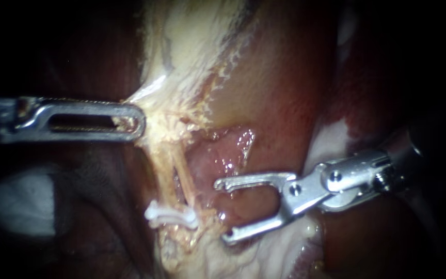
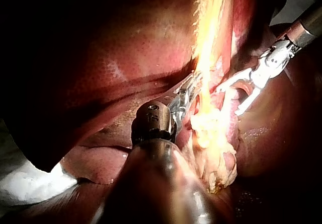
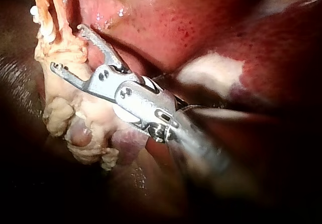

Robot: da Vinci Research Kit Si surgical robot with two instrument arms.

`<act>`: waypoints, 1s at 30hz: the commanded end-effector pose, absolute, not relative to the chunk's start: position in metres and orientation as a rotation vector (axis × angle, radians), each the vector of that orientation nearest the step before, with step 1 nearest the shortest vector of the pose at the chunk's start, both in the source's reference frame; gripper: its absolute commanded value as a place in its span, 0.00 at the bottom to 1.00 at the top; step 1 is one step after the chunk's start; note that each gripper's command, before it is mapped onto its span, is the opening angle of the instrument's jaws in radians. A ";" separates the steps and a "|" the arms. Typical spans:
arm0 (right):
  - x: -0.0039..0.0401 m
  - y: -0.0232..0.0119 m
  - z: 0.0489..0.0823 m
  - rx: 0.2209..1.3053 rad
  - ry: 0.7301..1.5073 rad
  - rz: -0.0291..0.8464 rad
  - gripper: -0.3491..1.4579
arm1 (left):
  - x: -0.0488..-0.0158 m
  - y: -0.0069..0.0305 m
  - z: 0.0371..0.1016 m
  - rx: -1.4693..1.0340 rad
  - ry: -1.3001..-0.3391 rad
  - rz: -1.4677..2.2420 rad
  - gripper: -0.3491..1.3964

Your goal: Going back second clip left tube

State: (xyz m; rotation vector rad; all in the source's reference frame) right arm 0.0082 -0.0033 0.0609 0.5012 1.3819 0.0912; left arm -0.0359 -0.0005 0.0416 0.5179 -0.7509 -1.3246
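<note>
Two thin pale tubes (image 1: pixel 174 175) run down from yellowish tissue (image 1: pixel 192 46) below the gallbladder. A white clip (image 1: pixel 171 216) lies across them low down; it also shows in the right wrist view (image 3: pixel 46 31). My left instrument (image 1: pixel 139 123) comes in level from the left, its slotted jaws shut on the pale tissue above the tubes (image 2: pixel 187 95). My right instrument (image 1: pixel 223 212) stands just right of the tubes, its forked jaws wide open and empty, tips level with the clip (image 3: pixel 67 48) (image 2: pixel 229 101).
Red-brown liver (image 1: pixel 285 77) fills the right and upper right. A moist pink pocket (image 1: pixel 223 155) lies between the tubes and the right jaws. Pale lumpy tissue (image 1: pixel 264 253) sits under the right jaws. White cloth (image 1: pixel 16 201) shows at the lower left.
</note>
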 end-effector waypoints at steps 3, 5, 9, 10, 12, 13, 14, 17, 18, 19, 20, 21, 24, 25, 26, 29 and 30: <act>0.0059 -0.0020 0.0594 0.470 1.400 0.091 0.52 | -0.0358 -0.0005 0.0417 0.518 -0.751 -1.324 0.00; 0.0045 -0.0012 0.0583 0.454 1.411 0.089 0.52 | -0.0358 -0.0005 0.0418 0.518 -0.751 -1.324 0.00; 0.0027 -0.0003 0.0564 0.425 1.423 0.077 0.52 | -0.0359 -0.0005 0.0419 0.517 -0.751 -1.324 0.00; 0.0024 -0.0001 0.0561 0.420 1.428 0.078 0.52 | -0.0360 -0.0005 0.0420 0.517 -0.752 -1.324 0.00; 0.0019 0.0003 0.0554 0.405 1.438 0.073 0.52 | -0.0360 -0.0005 0.0422 0.516 -0.752 -1.324 0.00; 0.0017 0.0004 0.0552 0.404 1.439 0.076 0.52 | -0.0361 -0.0006 0.0424 0.515 -0.752 -1.324 0.00; 0.0016 0.0004 0.0550 0.399 1.443 0.073 0.52 | -0.0361 -0.0006 0.0426 0.514 -0.753 -1.324 0.00; 0.0014 0.0004 0.0549 0.399 1.445 0.075 0.52 | -0.0364 -0.0010 0.0437 0.510 -0.755 -1.321 0.00; 0.0015 0.0005 0.0550 0.399 1.445 0.076 0.52 | -0.0366 -0.0012 0.0441 0.513 -0.757 -1.319 0.00; 0.0015 0.0005 0.0551 0.398 1.444 0.076 0.52 | -0.0369 -0.0015 0.0447 0.515 -0.758 -1.316 0.00; 0.0015 0.0005 0.0552 0.398 1.444 0.076 0.52 | -0.0373 -0.0017 0.0452 0.517 -0.759 -1.313 0.00; 0.0015 0.0005 0.0553 0.397 1.444 0.077 0.52 | -0.0376 -0.0019 0.0457 0.520 -0.761 -1.311 0.00; 0.0015 0.0006 0.0555 0.397 1.443 0.078 0.52 | -0.0390 -0.0025 0.0470 0.529 -0.764 -1.303 0.00; 0.0016 0.0006 0.0555 0.396 1.443 0.078 0.52 | -0.0397 -0.0026 0.0475 0.533 -0.765 -1.301 0.00; 0.0016 0.0006 0.0555 0.396 1.443 0.078 0.52 | -0.0403 -0.0026 0.0479 0.540 -0.769 -1.298 0.00; 0.0017 0.0006 0.0555 0.396 1.443 0.078 0.52 | -0.0419 -0.0028 0.0490 0.549 -0.771 -1.292 0.00; 0.0017 0.0006 0.0555 0.396 1.443 0.078 0.52 | -0.0423 -0.0028 0.0493 0.550 -0.771 -1.291 0.00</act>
